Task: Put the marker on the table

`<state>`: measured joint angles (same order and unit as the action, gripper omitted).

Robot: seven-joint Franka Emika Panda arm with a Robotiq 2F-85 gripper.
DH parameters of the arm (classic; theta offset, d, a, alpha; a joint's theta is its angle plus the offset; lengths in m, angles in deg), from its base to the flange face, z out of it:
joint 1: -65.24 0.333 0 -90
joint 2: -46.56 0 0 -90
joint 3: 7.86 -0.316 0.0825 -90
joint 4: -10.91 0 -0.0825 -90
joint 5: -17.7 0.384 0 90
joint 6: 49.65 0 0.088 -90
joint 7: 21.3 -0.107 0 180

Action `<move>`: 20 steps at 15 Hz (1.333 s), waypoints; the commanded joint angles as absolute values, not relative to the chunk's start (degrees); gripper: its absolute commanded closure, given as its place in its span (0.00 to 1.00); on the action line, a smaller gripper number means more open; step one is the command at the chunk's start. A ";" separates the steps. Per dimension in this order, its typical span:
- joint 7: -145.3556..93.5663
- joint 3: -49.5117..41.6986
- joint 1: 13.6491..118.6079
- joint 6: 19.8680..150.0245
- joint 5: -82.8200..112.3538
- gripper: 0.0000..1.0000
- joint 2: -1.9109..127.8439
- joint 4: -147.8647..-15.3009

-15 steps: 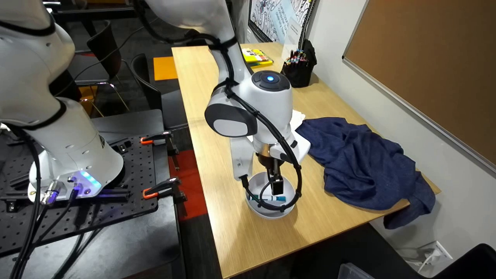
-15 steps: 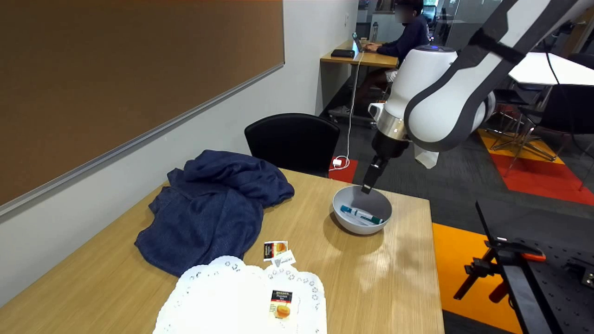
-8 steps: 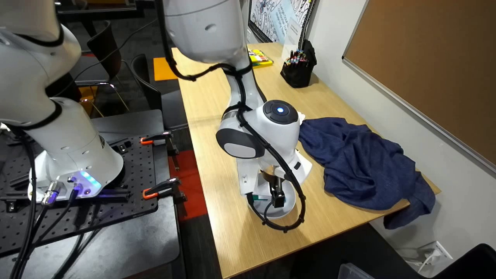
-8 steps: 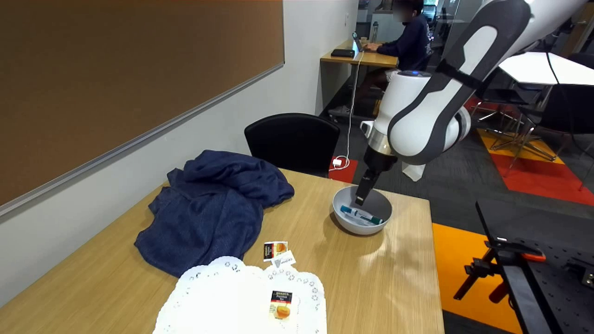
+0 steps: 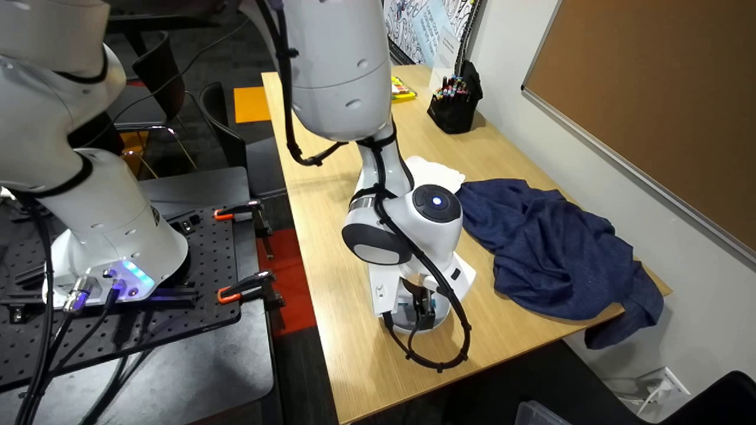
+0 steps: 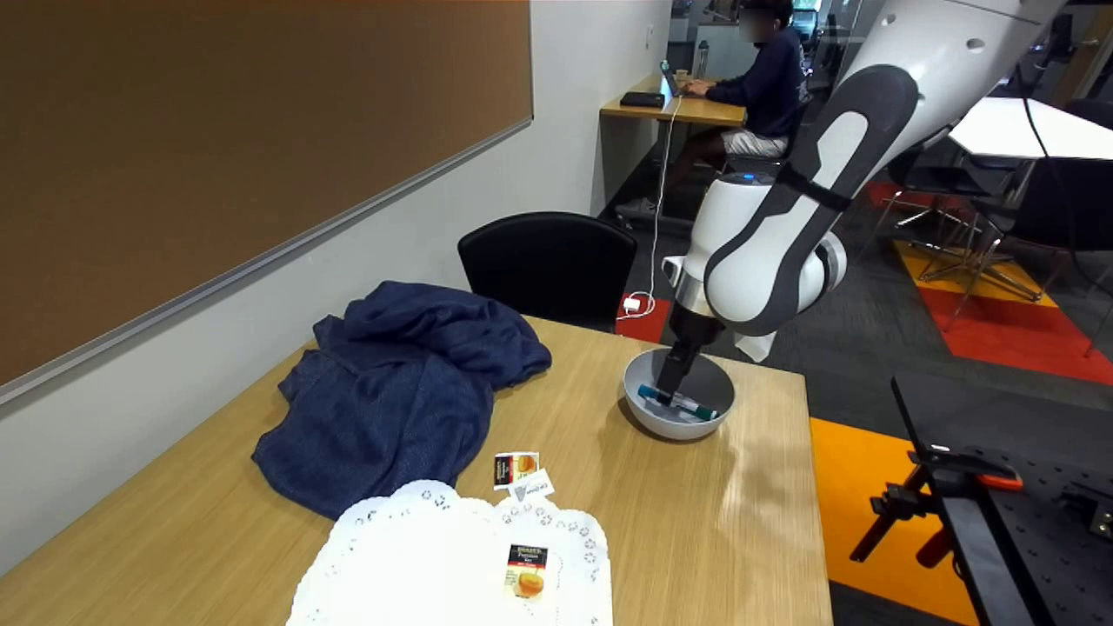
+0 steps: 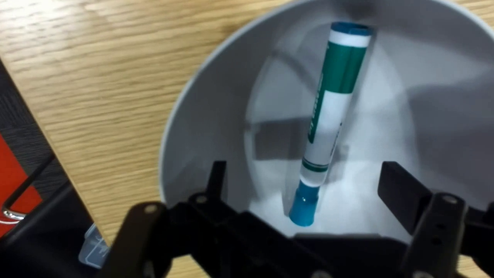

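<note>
The marker (image 7: 328,119) lies across the bottom of the grey bowl (image 6: 659,428), its barrel green and white and its ends blue. The bowl stands on the table (image 6: 643,513) close to one corner, where the long edge facing the dark bench (image 5: 224,354) meets the end edge by the black chair (image 6: 548,269). The white arm (image 5: 342,106) extends over that long edge in both exterior views, and the gripper (image 7: 307,175) points down into the bowl. Its fingers (image 7: 403,197) are spread well apart; in the wrist view one end of the marker sits between them, with a gap to either finger.

A navy cloth (image 6: 400,417) lies crumpled toward the wall-side long edge, and in an exterior view a fold (image 5: 629,319) of it hangs over the end edge near the wall-side corner. Farther along from the bowl, a white lace-edged mat (image 6: 426,574) carries a small printed packet (image 6: 528,569); a similar packet (image 6: 509,469) and a white slip (image 6: 532,484) lie overlapping right at the mat's rim. Toward the opposite end of the table, a black holder (image 5: 452,115) full of pens (image 5: 452,88) stands near the wall-side long edge, and some yellow packs (image 5: 403,93) lie near that far end edge, partly behind the arm
</note>
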<state>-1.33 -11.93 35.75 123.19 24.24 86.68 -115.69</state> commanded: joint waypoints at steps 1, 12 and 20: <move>-3.56 -12.05 36.39 123.45 22.84 0.00 89.46 -112.87; -7.51 -10.68 40.86 123.35 22.58 0.88 88.46 -114.00; -15.53 -0.70 52.50 124.18 21.32 0.95 77.14 -122.86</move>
